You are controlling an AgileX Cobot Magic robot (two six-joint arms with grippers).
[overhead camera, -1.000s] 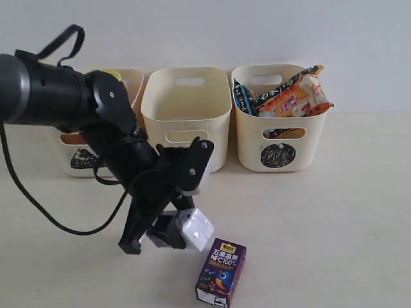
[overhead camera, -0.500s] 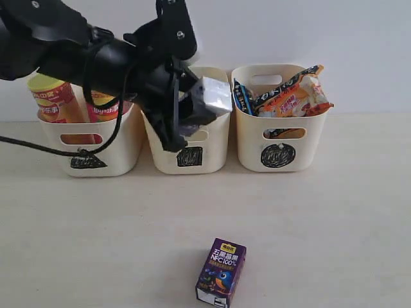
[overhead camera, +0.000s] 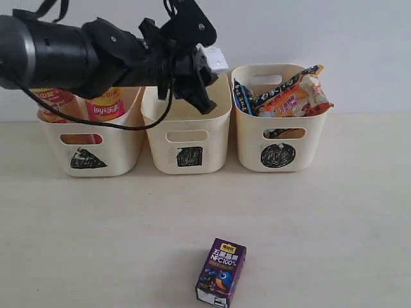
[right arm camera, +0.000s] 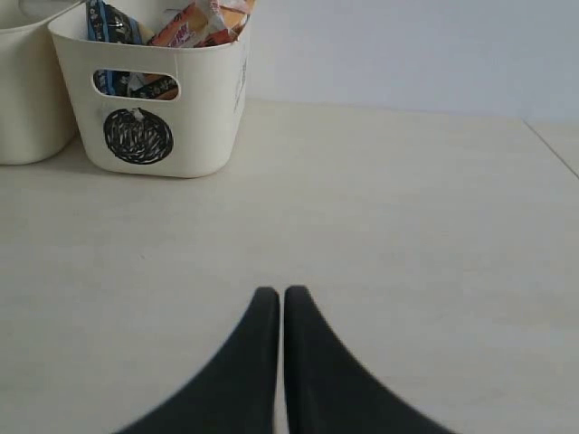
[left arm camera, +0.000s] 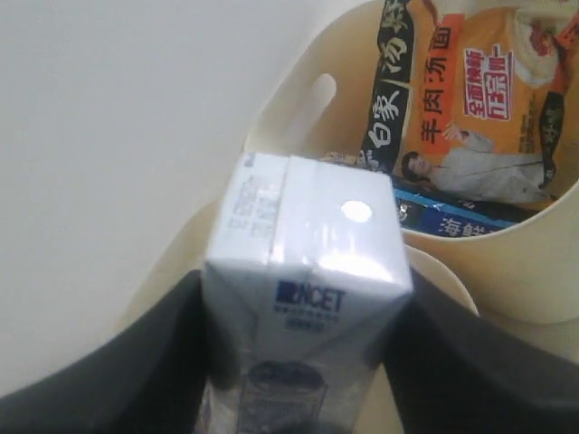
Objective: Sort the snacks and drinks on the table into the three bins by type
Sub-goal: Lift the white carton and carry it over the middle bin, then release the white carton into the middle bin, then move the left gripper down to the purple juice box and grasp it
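Left end effector (overhead camera: 207,64) is clamped on the white carton (overhead camera: 216,60), a smooth glossy rectangular box with sharp folded edges. It hangs in the air above the square bin (overhead camera: 186,122), near that bin's back rim on the side toward the circle bin (overhead camera: 282,138). In the left wrist view the dark matte fingers (left arm camera: 163,362) press both flat side walls of the carton (left arm camera: 308,271). A round foil straw seal and blue print show on its top face. The purple part of its print is only faintly visible low down.

Right end effector (right arm camera: 282,303) is closed on nothing, its black curved tips touching, low over the bare bench (right arm camera: 407,226).

All three bins are cream plastic tubs with rounded corners, oval handle cutouts and smooth walls, set in a row touching or nearly so. The triangle bin (overhead camera: 90,151) holds two upright cylindrical cans, both red, their tops hidden behind the black arm. The circle bin holds the crinkly orange bag (overhead camera: 292,96) and the blue bag (overhead camera: 244,96), both sticking out above the rim.

The juice box (overhead camera: 221,273), a dark purple cardboard brick with a parrot picture, lies flat on the pale matte bench (overhead camera: 334,224), well apart from the bins, at the front.
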